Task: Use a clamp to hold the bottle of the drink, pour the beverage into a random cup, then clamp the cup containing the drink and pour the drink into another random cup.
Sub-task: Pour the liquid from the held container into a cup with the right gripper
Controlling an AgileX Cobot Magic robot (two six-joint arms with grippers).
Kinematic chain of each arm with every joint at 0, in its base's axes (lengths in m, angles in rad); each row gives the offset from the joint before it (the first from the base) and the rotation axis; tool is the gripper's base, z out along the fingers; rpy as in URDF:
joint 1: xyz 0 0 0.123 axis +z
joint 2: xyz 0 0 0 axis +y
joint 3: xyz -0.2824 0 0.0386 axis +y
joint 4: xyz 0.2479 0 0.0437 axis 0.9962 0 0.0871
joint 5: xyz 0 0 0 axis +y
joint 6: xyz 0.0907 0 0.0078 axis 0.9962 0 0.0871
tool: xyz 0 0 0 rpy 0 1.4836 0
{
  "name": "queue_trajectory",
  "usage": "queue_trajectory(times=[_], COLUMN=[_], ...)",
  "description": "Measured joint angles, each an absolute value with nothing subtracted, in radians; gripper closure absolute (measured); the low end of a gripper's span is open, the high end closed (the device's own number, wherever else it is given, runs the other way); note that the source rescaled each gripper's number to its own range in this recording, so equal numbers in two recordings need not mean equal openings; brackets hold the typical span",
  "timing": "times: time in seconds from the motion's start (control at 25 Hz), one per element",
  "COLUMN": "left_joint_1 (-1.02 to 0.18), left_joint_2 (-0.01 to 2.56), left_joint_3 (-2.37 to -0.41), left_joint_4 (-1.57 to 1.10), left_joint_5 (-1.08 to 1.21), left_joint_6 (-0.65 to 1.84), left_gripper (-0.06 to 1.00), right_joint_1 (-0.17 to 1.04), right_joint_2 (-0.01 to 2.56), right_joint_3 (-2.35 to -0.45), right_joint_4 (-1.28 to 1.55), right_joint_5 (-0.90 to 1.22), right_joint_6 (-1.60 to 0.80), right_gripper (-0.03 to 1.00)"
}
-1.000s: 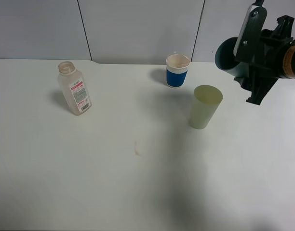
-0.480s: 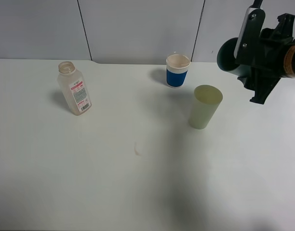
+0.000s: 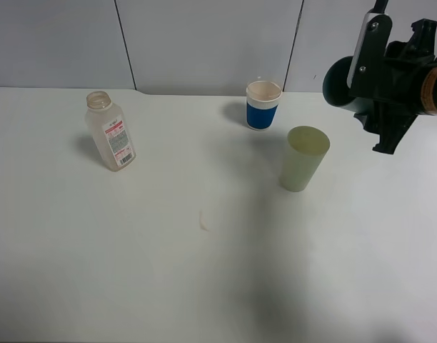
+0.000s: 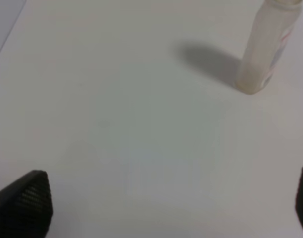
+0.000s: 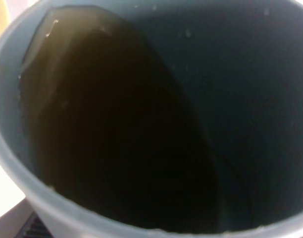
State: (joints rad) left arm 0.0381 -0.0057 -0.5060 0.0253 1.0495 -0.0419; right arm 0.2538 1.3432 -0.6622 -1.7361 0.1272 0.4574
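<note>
My right gripper (image 3: 375, 82) is shut on a dark teal cup (image 3: 337, 80) and holds it tilted on its side in the air at the right, above and right of a pale green cup (image 3: 303, 158). The right wrist view looks into the teal cup (image 5: 270, 74), which holds dark liquid (image 5: 117, 129). A blue and white paper cup (image 3: 263, 104) stands at the back centre. The uncapped clear bottle (image 3: 111, 131) stands at the left and also shows in the left wrist view (image 4: 268, 47). My left gripper (image 4: 161, 208) is open and empty, high over the table short of the bottle.
The white table (image 3: 168, 271) ends at a grey panelled wall (image 3: 204, 43) behind the cups. A small pinkish mark (image 3: 203, 221) lies on the table near the middle.
My right gripper has barely moved with the teal cup. The bottle and the two standing cups have not moved.
</note>
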Motion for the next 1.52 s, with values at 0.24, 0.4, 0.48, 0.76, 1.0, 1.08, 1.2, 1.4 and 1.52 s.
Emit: queue_trajectory(times=[0.24,0.4,0.48,0.76,1.0,1.08,1.2,1.4,1.52], left_joint_1=[0.038,0.038,0.038,0.038,0.038,0.038,0.038,0.038,0.038], left_joint_2=[-0.006,-0.006,-0.006,-0.006,-0.006,-0.006,-0.006,-0.006,-0.006], left_joint_3=[-0.506,-0.506,-0.506,-0.506,-0.506,-0.506,-0.506,-0.506,-0.506], left_joint_4=[0.025,0.025,0.025,0.025,0.025,0.025,0.025,0.025,0.025], left_joint_5=[1.049,1.049,1.049,1.049,1.049,1.049,1.049,1.049,1.049], left_joint_6=[-0.042,-0.042,-0.042,-0.042,-0.042,-0.042,-0.042,-0.042,-0.042], left_gripper=[-0.06,-0.06,-0.06,-0.06,-0.06,-0.06,-0.06,-0.06,-0.06], right_joint_1=[0.254,0.254,0.254,0.254,0.254,0.254,0.254,0.254,0.254], right_joint_2=[1.343,1.343,1.343,1.343,1.343,1.343,1.343,1.343,1.343], right_joint_3=[-0.662,-0.662,-0.662,-0.662,-0.662,-0.662,-0.662,-0.662,-0.662], right_joint_4=[-1.736,-1.736,-1.736,-1.737,-1.737,-1.737,-1.737,-1.737,-1.737], right_joint_5=[0.138,0.150,0.153,0.156,0.171,0.176,0.179,0.192,0.202], right_joint_6=[0.419,0.390,0.359,0.334,0.333,0.333,0.333,0.333,0.333], right_gripper=[0.96,0.96,0.96,0.96,0.96,0.96,0.96,0.96,0.96])
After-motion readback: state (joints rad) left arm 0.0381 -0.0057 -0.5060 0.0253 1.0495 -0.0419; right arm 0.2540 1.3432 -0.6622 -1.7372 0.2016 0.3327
